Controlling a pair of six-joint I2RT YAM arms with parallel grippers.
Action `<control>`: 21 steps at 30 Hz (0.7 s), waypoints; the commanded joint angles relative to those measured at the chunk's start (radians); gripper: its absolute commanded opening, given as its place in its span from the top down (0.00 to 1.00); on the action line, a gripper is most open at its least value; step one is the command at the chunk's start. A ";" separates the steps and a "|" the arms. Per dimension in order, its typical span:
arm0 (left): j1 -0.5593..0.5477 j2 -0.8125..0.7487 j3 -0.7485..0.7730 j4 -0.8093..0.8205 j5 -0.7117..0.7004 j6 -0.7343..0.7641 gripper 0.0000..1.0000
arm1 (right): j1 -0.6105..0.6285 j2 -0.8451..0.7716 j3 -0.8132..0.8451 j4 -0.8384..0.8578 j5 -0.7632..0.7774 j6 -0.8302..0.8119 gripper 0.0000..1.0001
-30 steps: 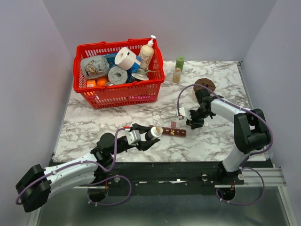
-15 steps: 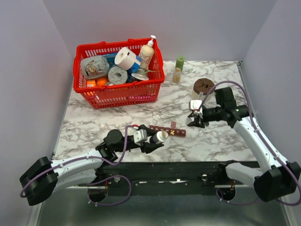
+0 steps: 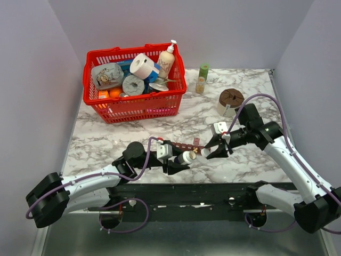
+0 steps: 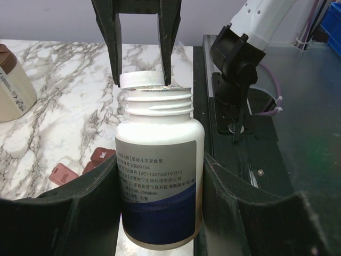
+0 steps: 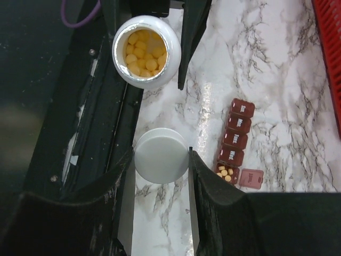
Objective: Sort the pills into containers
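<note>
My left gripper [image 3: 178, 159] is shut on a white pill bottle [image 3: 185, 158] with a blue-and-grey label [image 4: 159, 176], its mouth uncapped. Yellow pills [image 5: 144, 50] show inside it in the right wrist view. My right gripper [image 3: 209, 151] is shut on the white cap [image 5: 161, 156], held just off the bottle mouth [image 4: 140, 80]. The containers, a dark red-brown strip [image 3: 186, 145], lie on the marble just behind the bottle. In the right wrist view [image 5: 237, 133] one end compartment is open and holds a few yellow pills [image 5: 225, 173].
A red basket [image 3: 106, 109] of groceries stands at the back left. A green-capped bottle [image 3: 202, 78] and a round cream tub with brown top [image 3: 230, 101] stand at the back right. The table's front edge and black rail [image 3: 213, 189] run just below both grippers.
My right gripper has swung left and toward the front, from near the tub to the bottle mouth, and now holds the cap. My left gripper has carried the bottle a little to the right.
</note>
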 commanded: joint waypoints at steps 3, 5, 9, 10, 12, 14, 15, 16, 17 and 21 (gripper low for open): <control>-0.012 0.007 0.031 -0.011 0.049 -0.014 1.00 | 0.025 0.013 0.037 -0.049 -0.041 -0.023 0.78; -0.014 0.009 0.036 -0.017 0.054 -0.013 1.00 | 0.025 0.010 0.040 -0.053 -0.035 -0.027 0.78; -0.016 0.016 0.045 -0.026 0.055 -0.011 1.00 | 0.025 0.005 0.048 -0.068 -0.030 -0.038 0.78; -0.017 0.018 0.047 -0.028 0.058 -0.010 1.00 | 0.025 0.005 0.047 -0.070 -0.029 -0.039 0.78; -0.017 0.025 0.053 -0.032 0.062 -0.010 1.00 | 0.025 0.010 0.050 -0.076 -0.027 -0.045 0.78; -0.019 0.028 0.056 -0.032 0.063 -0.010 1.00 | 0.025 0.013 0.054 -0.084 -0.028 -0.055 0.78; -0.020 0.031 0.059 -0.034 0.065 -0.010 1.00 | 0.027 0.014 0.053 -0.090 -0.028 -0.058 0.78; -0.020 0.033 0.061 -0.035 0.068 -0.011 1.00 | 0.027 0.014 0.054 -0.090 -0.027 -0.059 0.78; -0.020 0.035 0.061 -0.039 0.068 -0.011 1.00 | 0.028 0.013 0.050 -0.091 -0.024 -0.064 0.78; -0.023 0.039 0.064 -0.046 0.074 -0.007 1.00 | 0.062 0.004 0.030 -0.064 0.002 -0.049 0.78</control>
